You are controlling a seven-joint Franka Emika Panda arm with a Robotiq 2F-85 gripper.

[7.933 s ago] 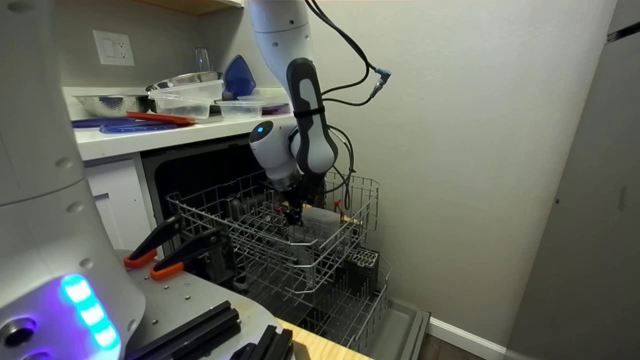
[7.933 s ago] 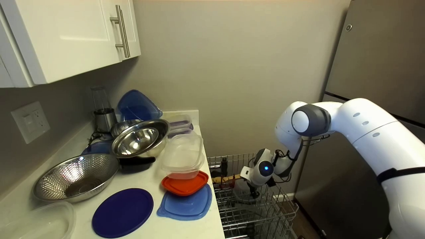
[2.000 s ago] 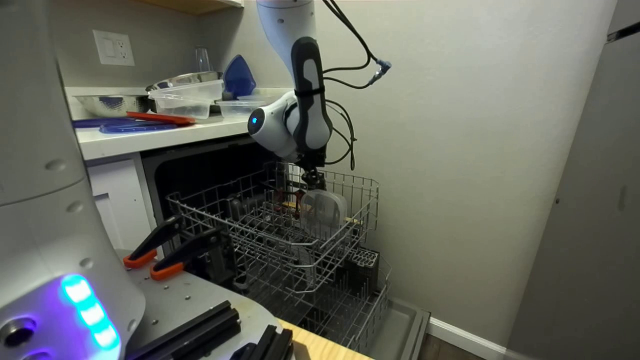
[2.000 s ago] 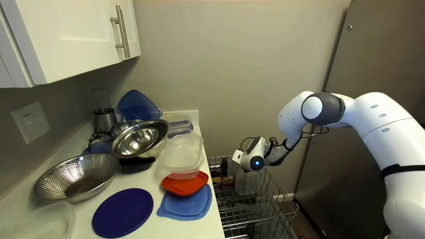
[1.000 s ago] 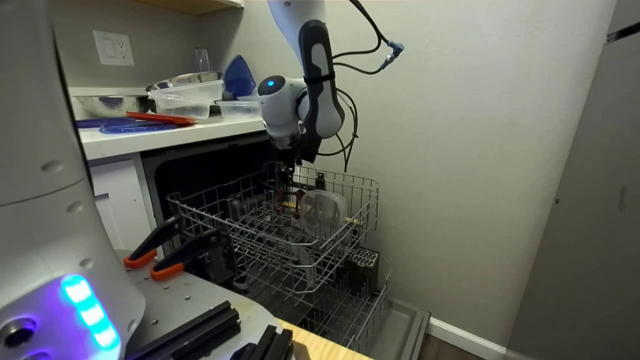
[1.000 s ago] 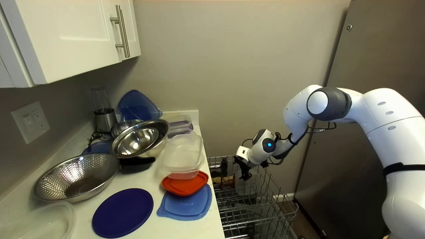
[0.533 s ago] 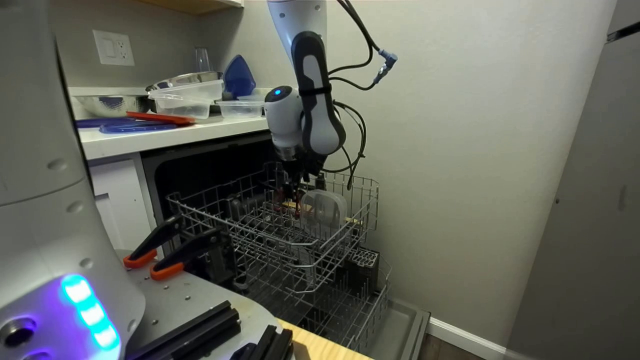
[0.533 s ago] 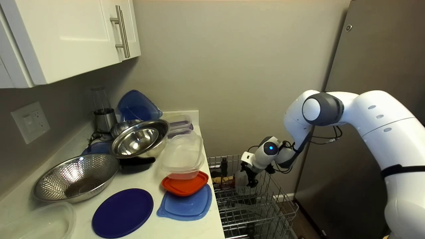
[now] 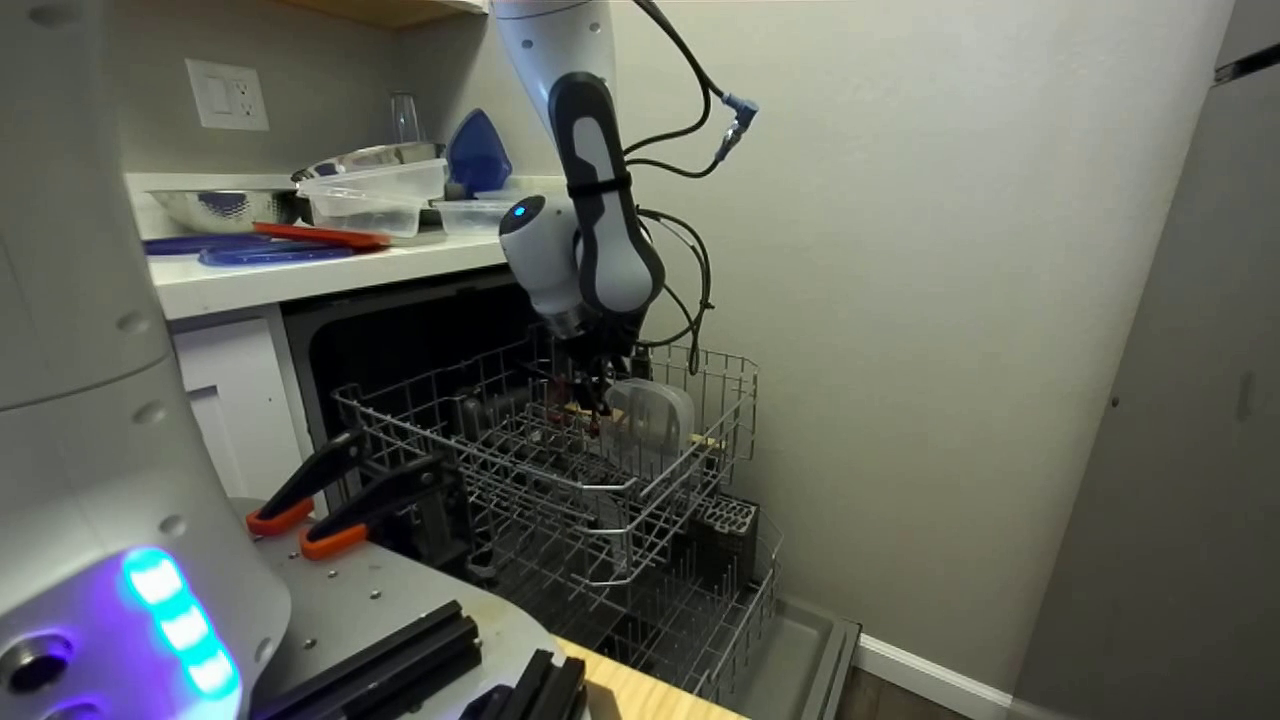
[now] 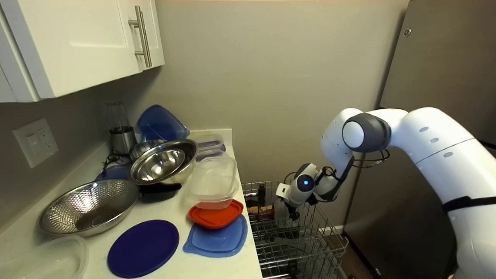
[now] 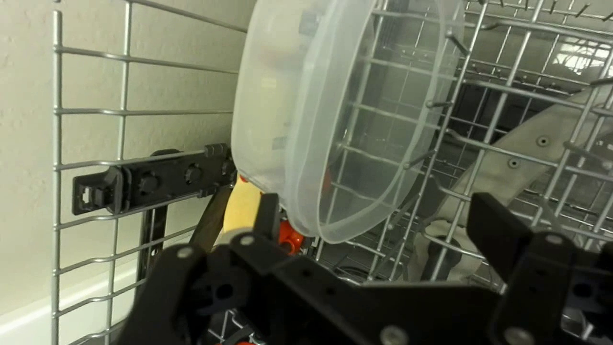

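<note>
At the upper rack, the gripper is being held wide open, with nothing being gripped between its fingers. Compared with a second ago, it is being brought lower and nearer to the clear plastic container. Just as then, the container is being kept standing on its side in that rack; set against several seconds ago, it is being seen standing taller. Its lower edge is being seen between the fingers in the wrist view, and whether it is being touched cannot be told. To the left there, space is being bounded by the rack's wire side and the wall beyond; to the right, the container's rim is being lined by tines. In an exterior view, a gap is being left between the gripper and the worktop.
</note>
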